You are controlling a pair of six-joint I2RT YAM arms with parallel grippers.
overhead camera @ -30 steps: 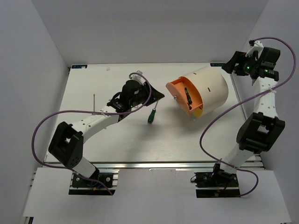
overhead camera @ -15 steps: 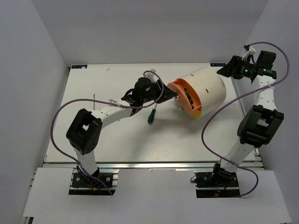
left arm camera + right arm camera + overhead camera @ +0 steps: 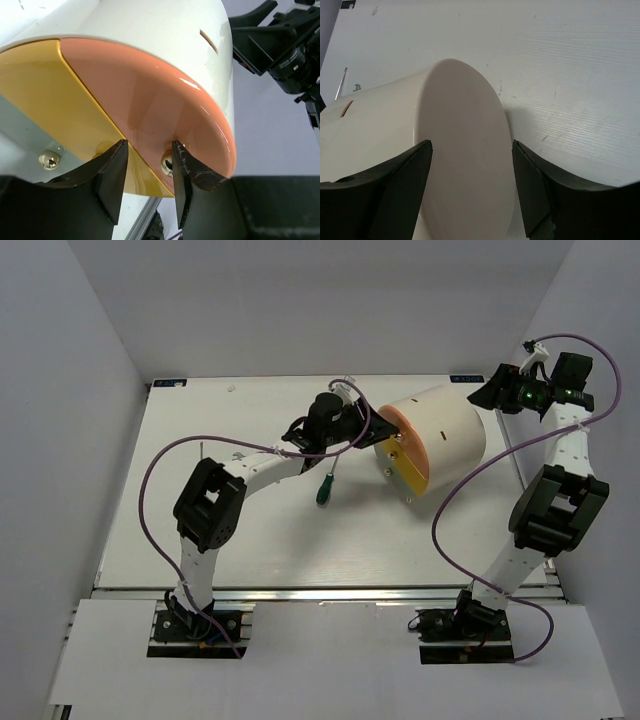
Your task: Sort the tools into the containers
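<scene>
The cream-white drum [image 3: 448,423] lies on its side right of the table's middle, its orange and yellow face [image 3: 407,457] turned to the left. My left gripper [image 3: 373,437] is at that face. In the left wrist view it [image 3: 149,170] is open, and a small brass knob [image 3: 167,162] on the orange panel [image 3: 150,100] sits just inside the right finger. My right gripper [image 3: 487,395] is open at the drum's back end [image 3: 465,150]. A green-handled screwdriver [image 3: 324,488] lies on the table left of the drum.
A second brass knob [image 3: 50,159] shows below the yellow panel [image 3: 60,100]. A thin metal shaft [image 3: 202,453] lies near the table's left side. White walls close in the table on the left, back and right.
My left arm has swung right from the table's middle to the drum face. An opening in the drum face that showed a tool inside is gone from view. The right gripper has shifted slightly.
</scene>
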